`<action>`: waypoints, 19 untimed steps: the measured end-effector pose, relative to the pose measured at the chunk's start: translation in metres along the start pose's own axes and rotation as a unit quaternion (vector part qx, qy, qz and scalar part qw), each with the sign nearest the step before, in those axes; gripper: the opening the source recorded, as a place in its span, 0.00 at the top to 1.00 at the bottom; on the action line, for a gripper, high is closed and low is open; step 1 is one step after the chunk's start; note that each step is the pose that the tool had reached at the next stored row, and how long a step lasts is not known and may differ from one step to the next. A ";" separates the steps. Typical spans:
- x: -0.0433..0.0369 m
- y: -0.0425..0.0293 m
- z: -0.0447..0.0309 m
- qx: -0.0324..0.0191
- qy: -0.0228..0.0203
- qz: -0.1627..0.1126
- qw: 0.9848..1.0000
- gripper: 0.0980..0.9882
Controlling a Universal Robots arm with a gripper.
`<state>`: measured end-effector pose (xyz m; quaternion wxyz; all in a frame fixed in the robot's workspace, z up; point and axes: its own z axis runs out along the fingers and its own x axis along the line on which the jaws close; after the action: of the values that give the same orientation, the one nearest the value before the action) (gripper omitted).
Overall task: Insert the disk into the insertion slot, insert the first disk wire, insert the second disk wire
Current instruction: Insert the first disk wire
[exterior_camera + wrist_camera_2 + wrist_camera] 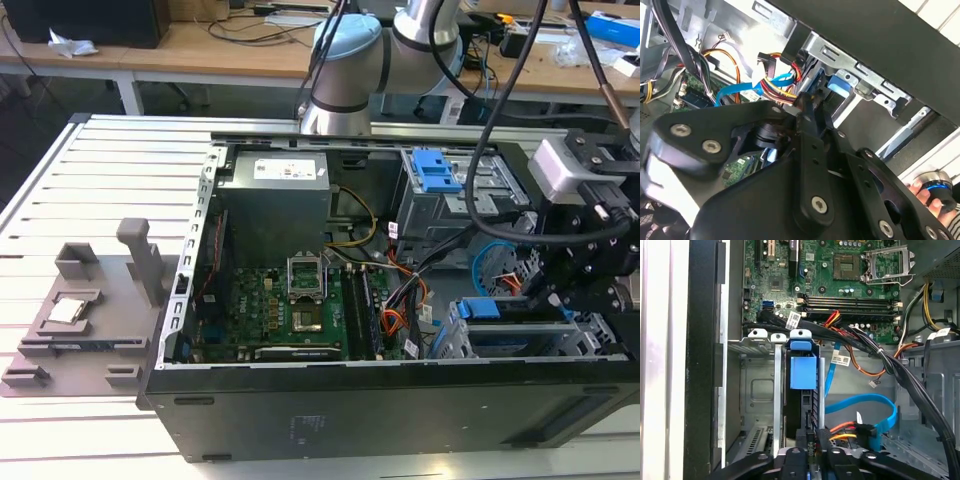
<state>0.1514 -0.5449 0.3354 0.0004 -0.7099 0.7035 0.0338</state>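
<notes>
The disk [803, 371], in its bright blue frame, sits inside the insertion slot [757, 390] of the silver cage; in the exterior view the disk [505, 338] lies low at the case's right end. My gripper [811, 434] hangs at the disk's rear edge with its fingers together. A bundle of red, orange and yellow strands, the first disk wire [842, 429], ends right between them; the second wrist view shows this wire [782, 92] meeting the gripper [801, 102]. A flat blue second wire [875, 405] loops beside it, its black plug lying loose.
The motherboard [290, 300] fills the case's middle. A taller grey cage with a blue latch [436, 170] stands behind the arm. Thick black cables [890, 365] cross above the slot. A person's hand [930, 192] rests outside the case wall. A grey fixture [90, 300] lies at the exterior view's left.
</notes>
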 end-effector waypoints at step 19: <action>-0.0027 0.0022 -0.0450 0.000 0.000 0.000 1.000 0.99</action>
<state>0.1513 -0.5443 0.3805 0.0000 -0.7098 0.7036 0.0335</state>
